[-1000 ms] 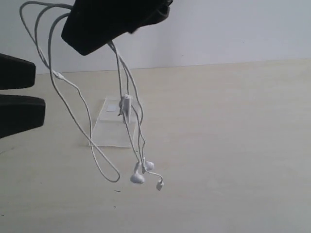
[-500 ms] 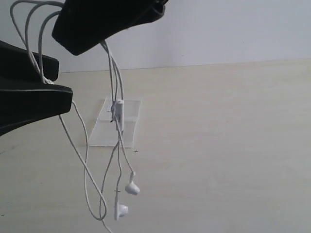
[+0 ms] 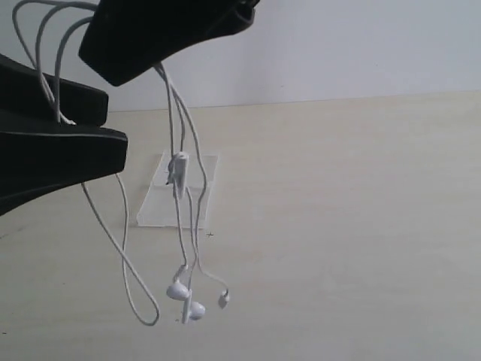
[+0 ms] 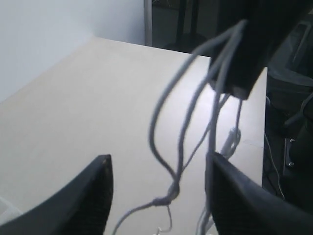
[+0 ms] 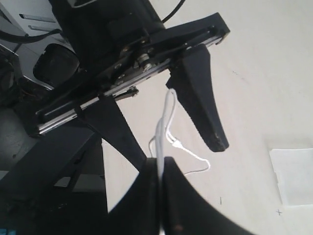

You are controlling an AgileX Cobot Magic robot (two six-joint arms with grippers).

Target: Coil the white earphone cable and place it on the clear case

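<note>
Pinched the long thin white earphone cable (image 5: 169, 103) in the black right gripper (image 5: 160, 169), fingers pressed flat together on a bunch of strands, and held it high above the pale wooden tabletop (image 3: 361, 226). Hung down from there in several loose lines: slim inline remote (image 3: 178, 167) about halfway, two small white earbuds (image 3: 177, 292) and small plug (image 3: 223, 299) dangling low, near the tabletop but apparently not resting on it, plus one long slack loop beside them. Arched a few more strands up and over toward the black left gripper (image 3: 113, 126), about half open with at least one strand running through the gap. Could not tell from these views whether either finger touched the wire, so counted it as holding nothing. Lay flat on the tabletop, behind the hanging strands in the exterior view and well below both grippers: flat rectangular clear plastic case (image 3: 154, 207), with nothing on it. Judged the task as midway at best: lifted and gathered into a few rough hanks, but not wound into a tidy coil, ends loose. Left to do, by that reading: drawing the dangling loop and earbuds into the bundle, carrying it over the case, and setting it down there.
</note>
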